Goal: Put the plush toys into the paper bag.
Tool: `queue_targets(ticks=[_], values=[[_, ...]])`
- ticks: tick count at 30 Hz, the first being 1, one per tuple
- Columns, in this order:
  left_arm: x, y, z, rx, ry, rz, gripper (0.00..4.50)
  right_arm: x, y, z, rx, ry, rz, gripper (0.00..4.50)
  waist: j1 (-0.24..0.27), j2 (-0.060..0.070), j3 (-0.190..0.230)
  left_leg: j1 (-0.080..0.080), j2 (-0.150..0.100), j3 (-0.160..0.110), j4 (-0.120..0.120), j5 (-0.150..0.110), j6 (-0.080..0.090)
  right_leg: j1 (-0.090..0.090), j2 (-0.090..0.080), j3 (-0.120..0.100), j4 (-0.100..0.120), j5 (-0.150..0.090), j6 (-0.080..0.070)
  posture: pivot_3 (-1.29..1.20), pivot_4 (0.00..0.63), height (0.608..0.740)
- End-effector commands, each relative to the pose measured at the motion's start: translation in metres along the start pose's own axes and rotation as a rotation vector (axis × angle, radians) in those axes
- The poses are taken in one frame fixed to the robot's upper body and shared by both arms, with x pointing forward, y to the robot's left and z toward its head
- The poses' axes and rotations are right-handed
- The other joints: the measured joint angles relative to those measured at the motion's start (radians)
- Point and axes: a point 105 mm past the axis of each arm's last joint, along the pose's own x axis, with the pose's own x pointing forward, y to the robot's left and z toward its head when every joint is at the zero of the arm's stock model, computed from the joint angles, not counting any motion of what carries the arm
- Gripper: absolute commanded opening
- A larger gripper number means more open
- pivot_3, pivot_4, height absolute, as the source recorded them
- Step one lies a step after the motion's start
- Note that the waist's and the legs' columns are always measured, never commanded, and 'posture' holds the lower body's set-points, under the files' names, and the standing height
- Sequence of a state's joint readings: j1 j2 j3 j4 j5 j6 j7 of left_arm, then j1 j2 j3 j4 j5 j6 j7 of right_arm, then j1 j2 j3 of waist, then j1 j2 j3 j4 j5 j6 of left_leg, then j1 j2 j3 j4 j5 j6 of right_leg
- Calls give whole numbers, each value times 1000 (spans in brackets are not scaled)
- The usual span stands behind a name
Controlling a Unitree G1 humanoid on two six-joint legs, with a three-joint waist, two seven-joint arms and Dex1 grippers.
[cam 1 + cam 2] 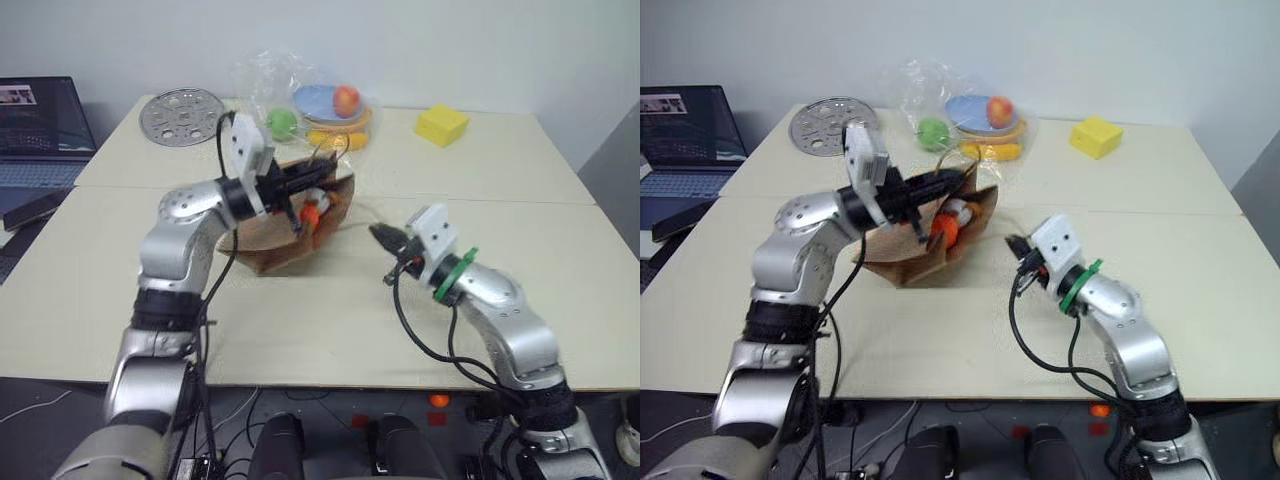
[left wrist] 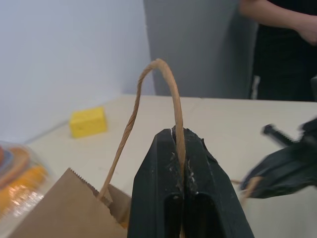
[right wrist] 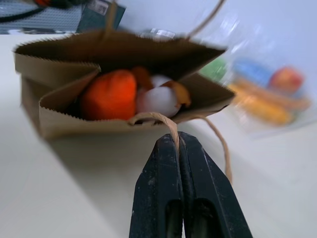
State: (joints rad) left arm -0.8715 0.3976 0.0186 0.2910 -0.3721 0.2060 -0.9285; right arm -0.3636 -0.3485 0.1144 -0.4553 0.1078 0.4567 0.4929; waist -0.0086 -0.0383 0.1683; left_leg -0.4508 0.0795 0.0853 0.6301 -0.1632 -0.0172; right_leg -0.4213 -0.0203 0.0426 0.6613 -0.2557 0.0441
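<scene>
Toys [image 3: 110, 94] sit inside the bag [image 3: 54, 119] on my table [image 1: 300, 320]. I see the left gripper [image 2: 181, 171] clamped on one handle [image 2: 163, 84], the right gripper [image 3: 179, 148] pinching the other handle [image 3: 158, 118].

Open table on my right, clutter at the far edge

The paper bag [image 1: 290, 235] lies mid-table with its mouth toward my right gripper [image 1: 384, 236], and both plush toys [image 3: 130, 95] fill only part of that mouth, so some room is left inside. My left gripper [image 1: 958, 180] and forearm hang over the bag's top, blocking any approach from above. Each set of my fingers is pinched on a cord handle [image 2: 163, 99], tying both arms to the bag. Behind it, a clear plastic bag of fruit [image 1: 310, 105], a yellow block [image 1: 441, 124] and a perforated metal disc [image 1: 181, 116] crowd the far edge. The near tabletop [image 1: 330, 330] and the stretch to my right lie bare.
</scene>
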Motion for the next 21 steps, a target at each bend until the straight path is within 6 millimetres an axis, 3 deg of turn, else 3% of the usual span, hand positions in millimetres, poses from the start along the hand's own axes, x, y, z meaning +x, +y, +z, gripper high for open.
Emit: queue_targets(ticks=[1,2,5,11,14,21], values=[[24,9,17,21,-92,36,0,-6,-15,41,-118,-149,-85,44,3,0,0,0,0,0,0,0,0,0,0,0,0,0,0,0,150,740],[27,11,19,20,-103,39,0,-6,-15,44,-131,-158,-90,44,4,0,0,-1,0,0,0,0,0,-1,0,0,0,0,0,0,150,740],[43,11,32,-18,-185,26,0,0,-19,82,-245,-291,-149,44,1,0,1,-1,0,0,0,0,0,-2,0,0,0,0,0,0,150,740],[45,13,35,-39,-210,5,0,12,-7,104,-277,-374,-137,44,-1,0,0,-1,0,-1,-3,0,0,-2,2,-1,2,-1,2,0,150,740],[40,11,31,-60,-195,-20,0,18,-1,99,-265,-353,-108,44,0,0,0,-2,1,-1,-3,0,0,-3,2,-1,2,-1,2,0,150,740],[11,-9,-8,-63,-9,-111,0,32,7,52,-98,-156,-42,44,-11,0,0,-1,1,-1,-1,0,0,-1,1,-1,2,-1,1,0,150,740]])
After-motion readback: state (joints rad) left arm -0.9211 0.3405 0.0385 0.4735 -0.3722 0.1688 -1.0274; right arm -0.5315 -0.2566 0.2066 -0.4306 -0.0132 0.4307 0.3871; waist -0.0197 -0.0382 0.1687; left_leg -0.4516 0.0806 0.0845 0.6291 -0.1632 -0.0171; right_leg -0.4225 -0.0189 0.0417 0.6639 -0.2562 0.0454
